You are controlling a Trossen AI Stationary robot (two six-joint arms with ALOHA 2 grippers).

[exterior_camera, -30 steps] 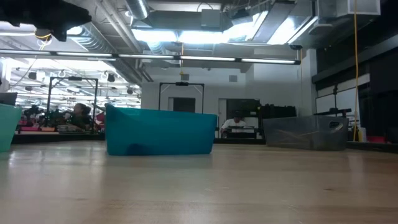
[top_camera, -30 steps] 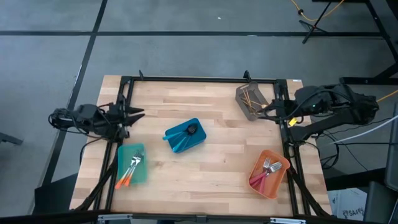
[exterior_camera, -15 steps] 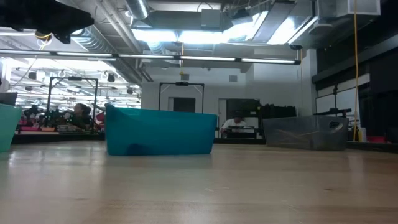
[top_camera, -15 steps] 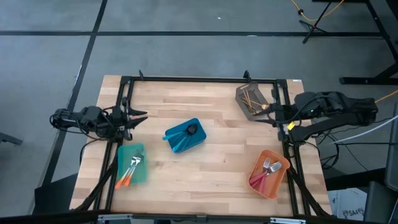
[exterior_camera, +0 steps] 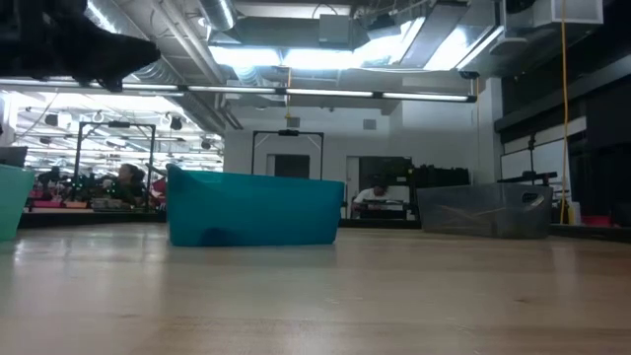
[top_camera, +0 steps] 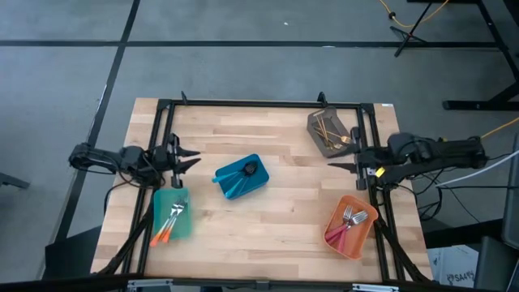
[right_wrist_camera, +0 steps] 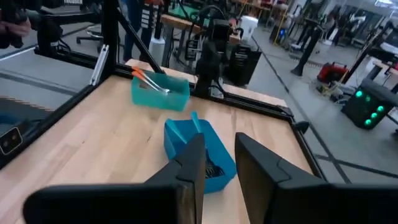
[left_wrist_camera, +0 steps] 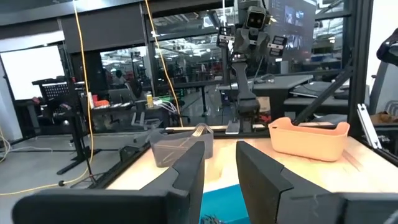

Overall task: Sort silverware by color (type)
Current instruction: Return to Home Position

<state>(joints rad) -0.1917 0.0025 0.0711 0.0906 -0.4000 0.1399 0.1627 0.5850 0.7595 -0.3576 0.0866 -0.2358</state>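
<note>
The silverware lies sorted in bins. Orange-handled forks [top_camera: 166, 225] lie in the teal bin [top_camera: 182, 224] at the near left. Pink-handled forks [top_camera: 347, 224] lie in the orange bin [top_camera: 360, 208] at the near right. Gold pieces [top_camera: 324, 128] lie in the grey bin [top_camera: 318, 136] at the far right. The blue bin [top_camera: 241, 177] stands mid-table. My left gripper [top_camera: 193, 156] hovers open at the left edge, near level, nothing between its fingers [left_wrist_camera: 219, 152]. My right gripper [top_camera: 334, 166] hovers open at the right edge, also holding nothing [right_wrist_camera: 217, 146].
A black metal frame [top_camera: 259, 104] runs around the table's edges. Bare wood lies between the blue bin and the near edge [top_camera: 259, 235]. The low view shows the blue bin [exterior_camera: 254, 209], the grey bin [exterior_camera: 483, 211] and the room beyond.
Both arms have sunk and flattened out. My right gripper has dropped almost straight down beside the grey bin and levelled out. My left gripper has come down and shifted slightly toward the table's middle. No bin or piece of silverware has moved.
</note>
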